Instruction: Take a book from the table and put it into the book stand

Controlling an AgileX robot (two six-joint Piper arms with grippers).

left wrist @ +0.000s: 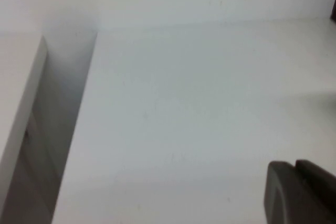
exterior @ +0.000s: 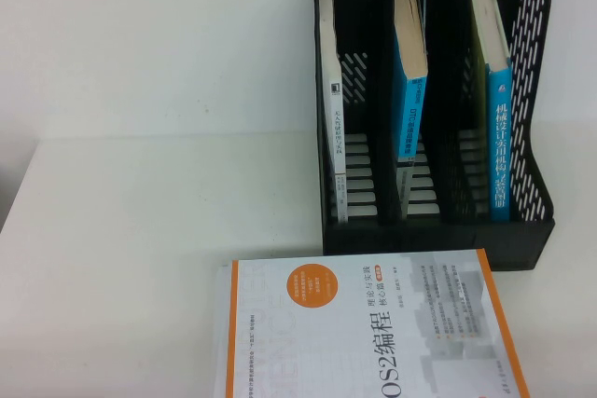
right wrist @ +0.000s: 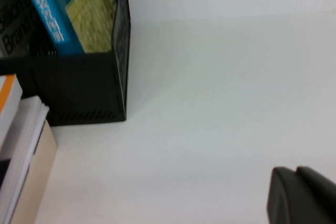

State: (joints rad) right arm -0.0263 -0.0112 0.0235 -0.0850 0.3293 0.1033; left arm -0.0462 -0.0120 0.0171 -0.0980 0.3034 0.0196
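A large white book with orange edges (exterior: pixel 373 323) lies flat at the table's near edge, just in front of the black book stand (exterior: pixel 420 241). Its corner also shows in the right wrist view as the book (right wrist: pixel 16 129) beside the stand (right wrist: pixel 84 95). Neither gripper shows in the high view. My left gripper (left wrist: pixel 295 165) hangs over bare white table, its fingers pressed together and holding nothing. My right gripper (right wrist: pixel 296 170) is also shut and empty, over bare table to the side of the stand.
The stand has three slots, each holding one upright book: a white one (exterior: pixel 331 100), a blue one (exterior: pixel 410 72) and a second blue one (exterior: pixel 494 109). In the left wrist view the table's side edge (left wrist: pixel 31 103) drops off.
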